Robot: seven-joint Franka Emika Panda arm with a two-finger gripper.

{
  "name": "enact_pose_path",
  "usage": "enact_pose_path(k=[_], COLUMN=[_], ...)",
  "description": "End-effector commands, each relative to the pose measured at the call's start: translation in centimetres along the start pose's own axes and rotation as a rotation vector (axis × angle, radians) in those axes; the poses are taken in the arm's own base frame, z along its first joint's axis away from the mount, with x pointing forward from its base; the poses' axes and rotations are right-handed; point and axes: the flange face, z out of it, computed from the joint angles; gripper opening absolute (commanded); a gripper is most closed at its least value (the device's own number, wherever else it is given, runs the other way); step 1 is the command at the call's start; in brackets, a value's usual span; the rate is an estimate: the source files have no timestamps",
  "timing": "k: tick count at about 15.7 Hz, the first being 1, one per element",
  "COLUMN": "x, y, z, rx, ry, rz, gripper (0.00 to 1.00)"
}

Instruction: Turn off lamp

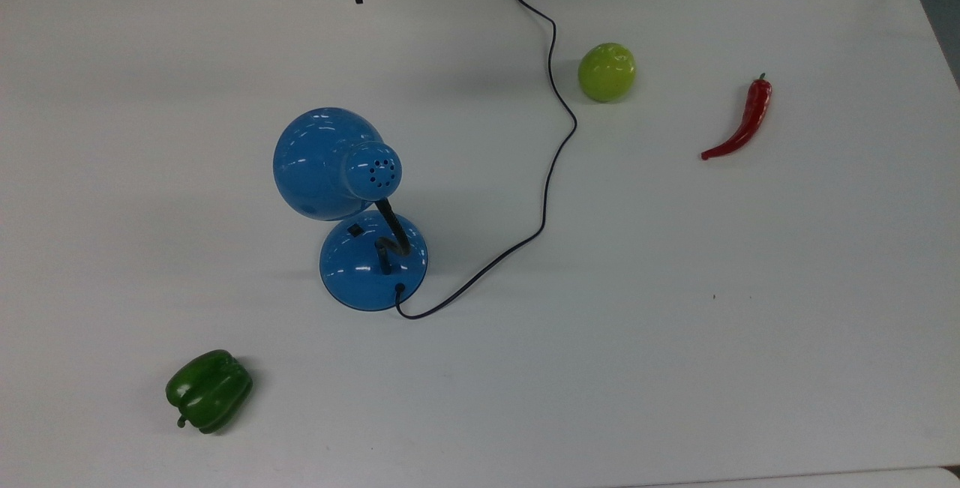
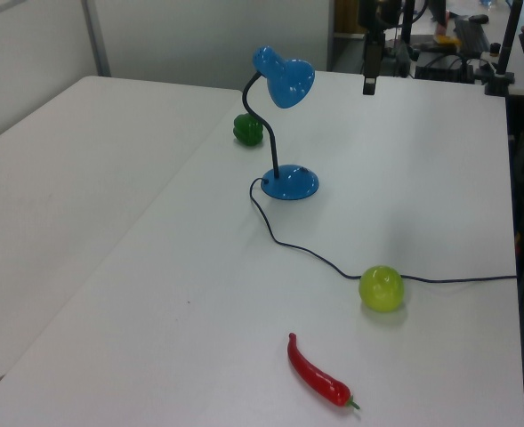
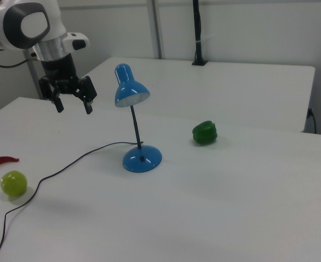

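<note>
Approach step: gripper [image 3: 73, 103] hung wide open and empty, well apart from lamp [image 3: 141, 157]; next move needs descent onto base switch [image 1: 355, 230].

The lamp [image 1: 352, 211] is glossy blue and stands upright near the middle of the white desk [image 1: 675, 323]. Its round base [image 1: 373, 261] carries a small black switch [image 1: 355, 230]. A black bent neck [image 3: 134, 126] holds the shade [image 3: 130, 87] tilted downward. Its thin black cord [image 1: 551, 136] snakes toward the top view's upper desk edge.
</note>
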Motion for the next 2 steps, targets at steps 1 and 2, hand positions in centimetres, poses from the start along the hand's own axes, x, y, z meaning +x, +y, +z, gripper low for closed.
enact_pose_path(k=[1, 2], x=[-0.52, -0.52], y=[-0.09, -0.09], z=[-0.19, -0.19], rx=[-0.002, -0.002], ry=[0.016, 0.016], rz=[-0.025, -0.025], gripper=[1.0, 1.0])
